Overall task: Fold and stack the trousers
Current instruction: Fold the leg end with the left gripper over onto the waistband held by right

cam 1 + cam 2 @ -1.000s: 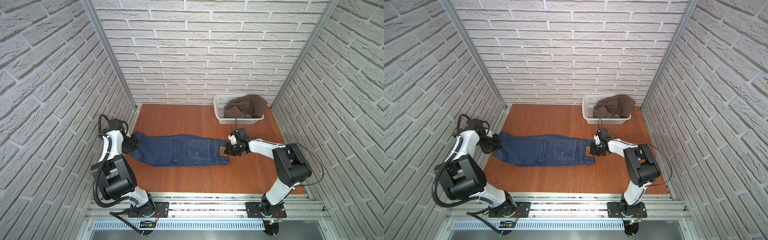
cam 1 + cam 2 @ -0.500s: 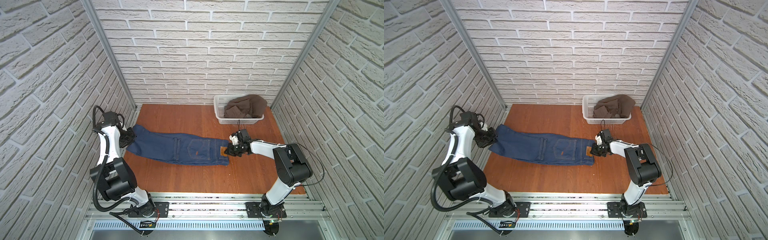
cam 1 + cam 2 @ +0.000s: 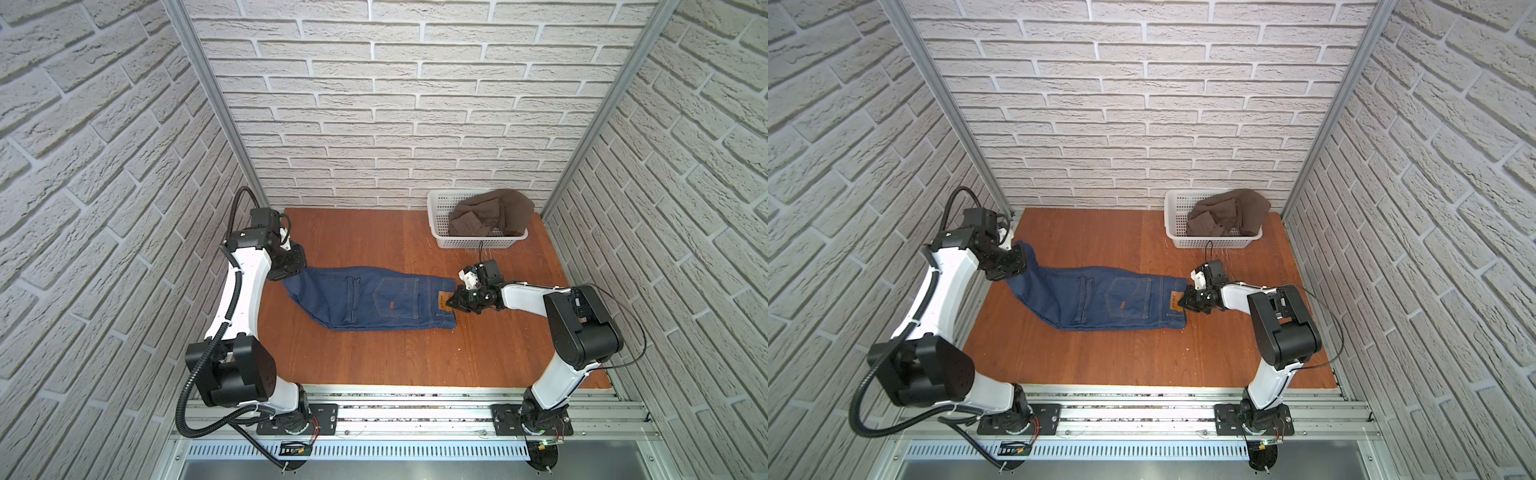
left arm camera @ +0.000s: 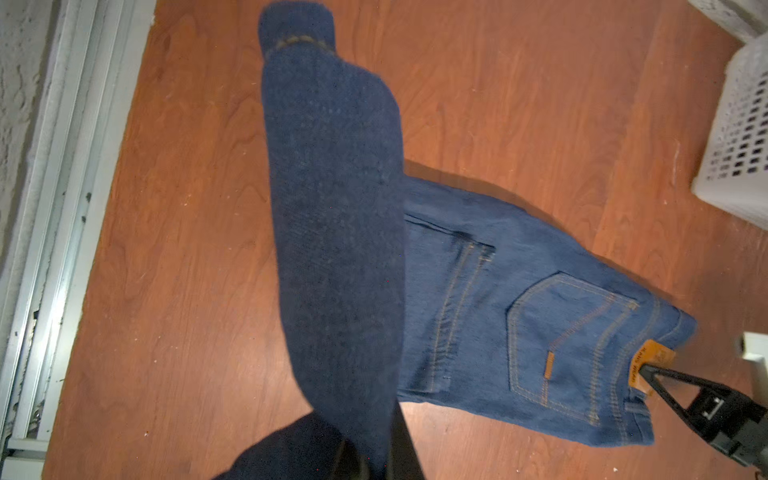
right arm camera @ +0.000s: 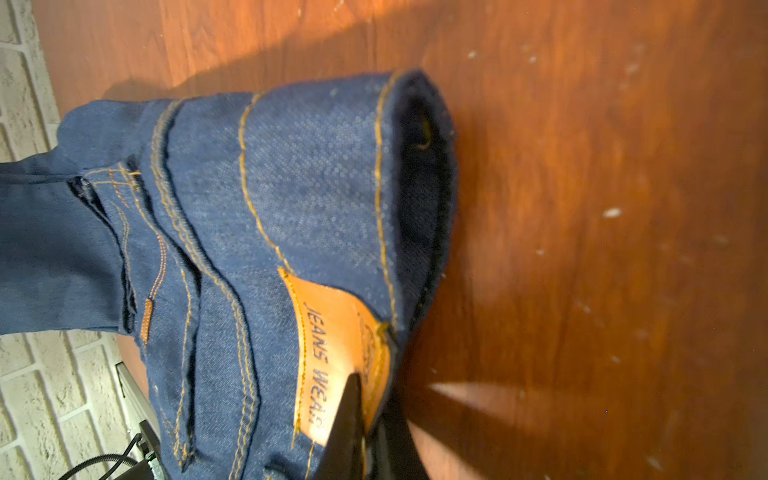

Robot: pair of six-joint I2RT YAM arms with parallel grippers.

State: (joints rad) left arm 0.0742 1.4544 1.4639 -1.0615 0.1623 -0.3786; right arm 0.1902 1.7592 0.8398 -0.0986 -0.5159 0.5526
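Observation:
The trousers [image 3: 374, 299] [image 3: 1108, 301], dark blue jeans with orange stitching, lie across the wooden table [image 3: 374, 365], waistband to the right. My left gripper [image 3: 297, 266] [image 3: 1017, 266] is shut on the leg end and holds it lifted off the table. In the left wrist view the leg [image 4: 336, 208] hangs out from the gripper [image 4: 374, 465]. My right gripper [image 3: 455, 300] [image 3: 1183, 301] is shut on the waistband at the tan patch [image 5: 332, 353]. In the right wrist view its closed tips [image 5: 365, 399] pinch the patch edge.
A white basket [image 3: 436, 224] [image 3: 1173, 220] holding a brown garment [image 3: 490, 216] stands at the back right, just behind the right gripper. Brick-pattern walls close in on the left, back and right. A metal rail [image 3: 415, 411] carrying the arm bases runs along the front edge.
My left gripper has lifted the leg end and carried it rightward, so less of the trousers lies flat. The right gripper stayed almost still at the waistband.

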